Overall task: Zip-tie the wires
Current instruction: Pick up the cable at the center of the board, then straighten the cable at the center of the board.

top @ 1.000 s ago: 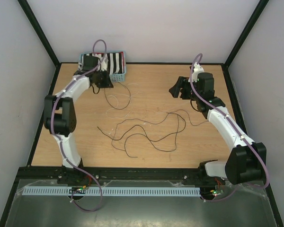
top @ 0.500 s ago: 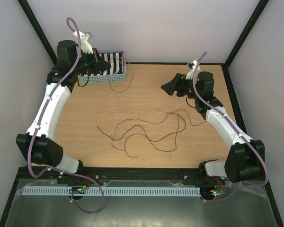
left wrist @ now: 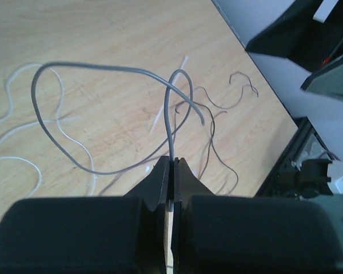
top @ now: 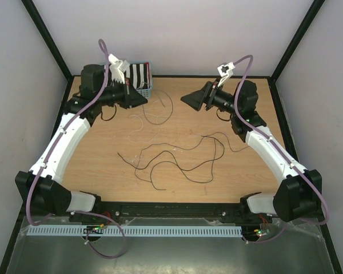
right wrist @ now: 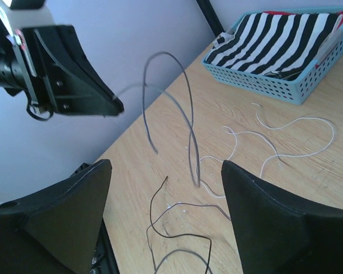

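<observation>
Left jaws clenched on one grey wire (left wrist: 103, 67), pinched near its end right at the tips. The rest of the strand arcs out in a free loop, lifted off the counter (top: 103, 171) at the far left, just in front of the blue basket (right wrist: 263, 85). Likely reason for the high hold: it presents the loop in open air where the other arm can get at it. Right jaws released, spread wide and empty, raised and pointed across at the loop. The loop hangs between the two arms and touches neither right finger. Other wires: dark strands (top: 177, 165) sprawl in overlapping curls mid-counter, and thin pale strands (right wrist: 297, 123) lie nearer the basket. None are gathered into a bundle and nothing is cinched, so the task reads as early. The basket sits at the far left corner by the back edge. It holds black-and-white striped material (right wrist: 274, 40) up to the rim, with a red edge along one side; cannot tell whether it is cloth or something stacked. No zip-tie can be made out with any certainty.
</observation>
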`<state>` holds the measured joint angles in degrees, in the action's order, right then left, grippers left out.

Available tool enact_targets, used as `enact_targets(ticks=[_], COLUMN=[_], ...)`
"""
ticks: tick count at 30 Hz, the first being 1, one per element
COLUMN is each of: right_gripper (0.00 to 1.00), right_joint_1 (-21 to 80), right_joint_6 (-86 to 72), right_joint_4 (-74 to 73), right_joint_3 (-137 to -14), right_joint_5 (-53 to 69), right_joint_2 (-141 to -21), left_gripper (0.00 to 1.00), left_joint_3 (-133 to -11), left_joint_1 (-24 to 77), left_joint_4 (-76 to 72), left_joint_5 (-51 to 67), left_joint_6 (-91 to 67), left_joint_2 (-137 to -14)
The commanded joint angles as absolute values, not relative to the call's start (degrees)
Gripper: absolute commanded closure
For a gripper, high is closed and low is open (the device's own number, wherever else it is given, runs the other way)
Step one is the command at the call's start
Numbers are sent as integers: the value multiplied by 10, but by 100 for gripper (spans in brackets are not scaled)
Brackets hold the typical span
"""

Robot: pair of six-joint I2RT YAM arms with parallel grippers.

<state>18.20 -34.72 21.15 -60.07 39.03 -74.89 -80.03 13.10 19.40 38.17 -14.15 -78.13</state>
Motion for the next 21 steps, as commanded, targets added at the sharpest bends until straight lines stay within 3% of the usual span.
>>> enact_targets(ticks=[1,4,8,21], right_gripper=[12,13,21,29], right_joint_1=[191,206,233,292], right_joint_6=[-367,-358,-307,-266], right_joint_4=[242,233,159,107], right_joint_3=[-630,-645,-677,-673], right_joint_5=[424,434,423,400], right_joint_2=[-731,-732,-738,-761], left_gripper=[100,100,100,100], left_joint_3=[-779,-765,-752,-739], left_joint_1=[149,158,169,204], left_joint_4=[194,197,199,199], left_joint_5=[401,404,402,393], left_joint_6=[-131,-124,-121,-118], left_joint_2=[-755,-748,-741,-735])
